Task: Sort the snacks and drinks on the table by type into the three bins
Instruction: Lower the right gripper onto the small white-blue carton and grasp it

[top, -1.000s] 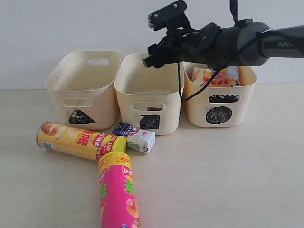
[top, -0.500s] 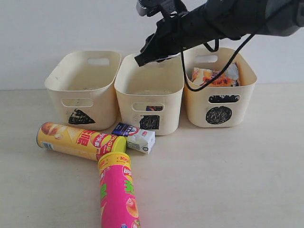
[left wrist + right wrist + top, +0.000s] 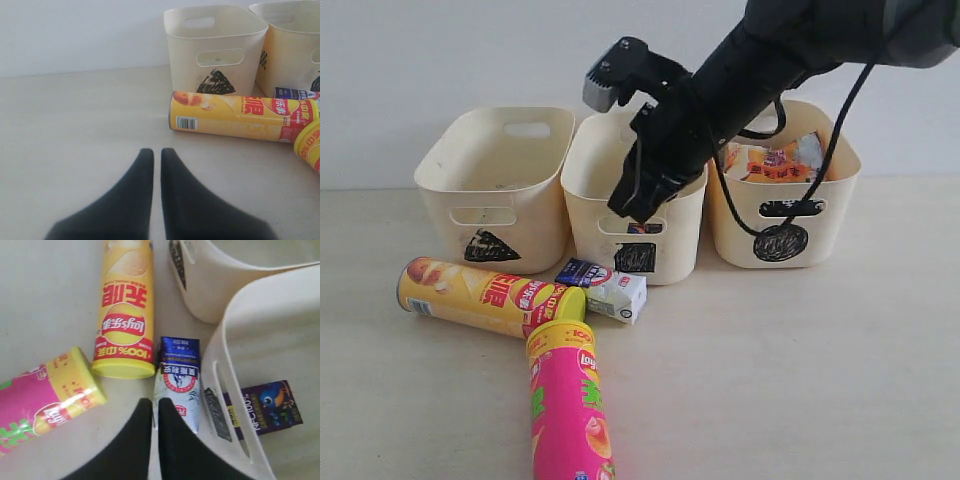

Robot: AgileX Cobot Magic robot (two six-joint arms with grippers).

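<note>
The right hand point(image 3: 155, 409), closed tight and empty, is well above the blue-white carton point(image 3: 177, 390) — laid on the bench point(image 3: 770, 350) just before the square-marked bin point(image 3: 588, 215), long axis running along its front.

Three bins stand side by side at the back of the table point(image 3: 820, 380): left bin point(image 3: 445, 195), middle bin point(image 3: 588, 225), right bin point(image 3: 728, 235). Bags point(image 3: 770, 160) sit in the right bin, and a carton point(image 3: 267, 407) lies in the middle bin. A tube point(image 3: 480, 293) lies crosswise before the left bin. A second tube point(image 3: 567, 410) lies nearer the front, one end up against the first tube's right end. A second carton point(image 3: 605, 288) lies just before the middle bin, beside that right end.
</note>
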